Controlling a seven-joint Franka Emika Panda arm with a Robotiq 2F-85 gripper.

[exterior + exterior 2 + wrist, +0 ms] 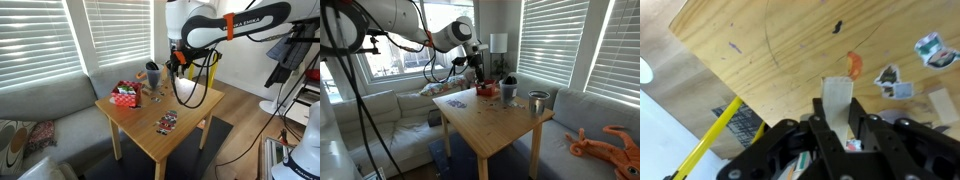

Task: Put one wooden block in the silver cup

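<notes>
Pale rectangular wooden block (837,98) stands upright in black two-finger claw (840,128), pinched on flat opposite faces, lifted clear of light wooden table (760,50). In an exterior view claw (477,68) hangs well apart from tall shiny grey metal cup (537,102); dark cup (508,90) stands between them. Block judged light, stiff, smooth. Present flat-face hold suits it. Metal cup judged light, easily tipped: enter centred, avoid rim.

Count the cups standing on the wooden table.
2. In an exterior view, the silver cup stands near the right-hand edge of the table; a darker cup stands farther back, beside the red box. None looks hidden.
</notes>
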